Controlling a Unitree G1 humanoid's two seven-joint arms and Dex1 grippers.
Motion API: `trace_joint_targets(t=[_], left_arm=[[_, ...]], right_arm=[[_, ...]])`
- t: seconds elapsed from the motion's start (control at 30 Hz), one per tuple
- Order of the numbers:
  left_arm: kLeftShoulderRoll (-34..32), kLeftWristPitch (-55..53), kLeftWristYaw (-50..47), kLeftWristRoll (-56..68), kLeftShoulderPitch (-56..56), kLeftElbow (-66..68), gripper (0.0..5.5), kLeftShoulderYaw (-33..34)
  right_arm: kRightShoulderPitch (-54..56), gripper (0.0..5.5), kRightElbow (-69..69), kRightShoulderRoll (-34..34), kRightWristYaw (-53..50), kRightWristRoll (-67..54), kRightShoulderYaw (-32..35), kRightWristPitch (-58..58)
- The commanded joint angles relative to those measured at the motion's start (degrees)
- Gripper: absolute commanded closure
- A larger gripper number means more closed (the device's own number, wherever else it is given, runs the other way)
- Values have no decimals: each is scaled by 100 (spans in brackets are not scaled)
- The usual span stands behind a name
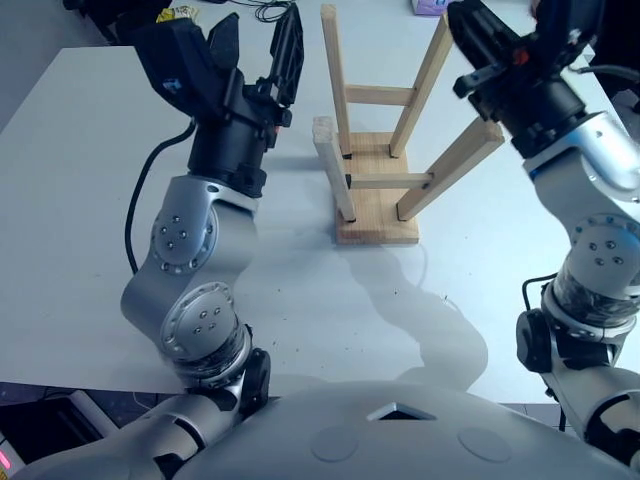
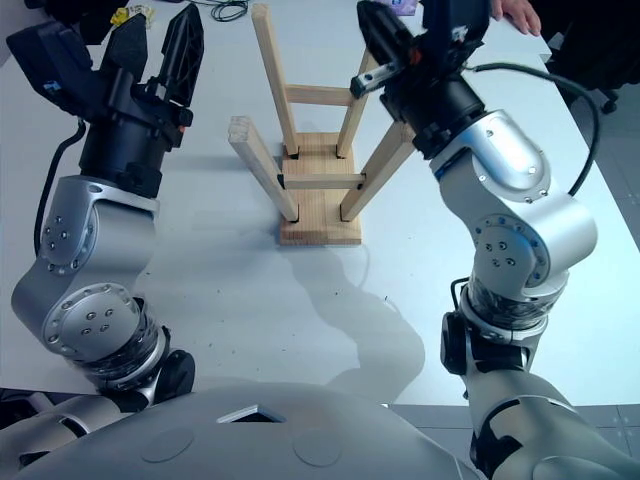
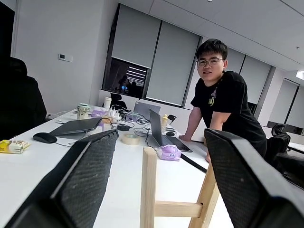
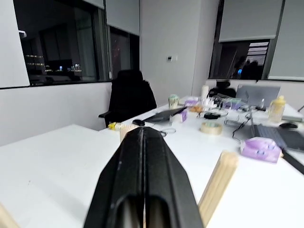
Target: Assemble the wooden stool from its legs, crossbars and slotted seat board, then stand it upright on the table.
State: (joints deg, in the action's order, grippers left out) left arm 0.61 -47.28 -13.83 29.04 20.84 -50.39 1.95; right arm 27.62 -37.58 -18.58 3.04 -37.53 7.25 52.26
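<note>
The pale wooden stool (image 1: 375, 190) is seen inverted on the white table (image 1: 80, 250), left claw (image 1: 260, 35) wide, right claw (image 4: 143, 142) closed empty; legs could be dislodged during flipping.

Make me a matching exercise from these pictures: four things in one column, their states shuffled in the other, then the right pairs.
Things:
1. left gripper
2. right gripper
3. seat board
4. legs

States:
a. lying flat on the table
b. fingers shut together
c. pointing upward
d. fingers spread open

Pairs: 1-d, 2-b, 3-a, 4-c
</note>
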Motion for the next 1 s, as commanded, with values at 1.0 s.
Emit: trace_joint_targets(t=[1.0], left_arm=[[315,844,754,-830,760,1533,466,-642]], right_arm=[[305,550,49,613,-432,-381,279,-304]])
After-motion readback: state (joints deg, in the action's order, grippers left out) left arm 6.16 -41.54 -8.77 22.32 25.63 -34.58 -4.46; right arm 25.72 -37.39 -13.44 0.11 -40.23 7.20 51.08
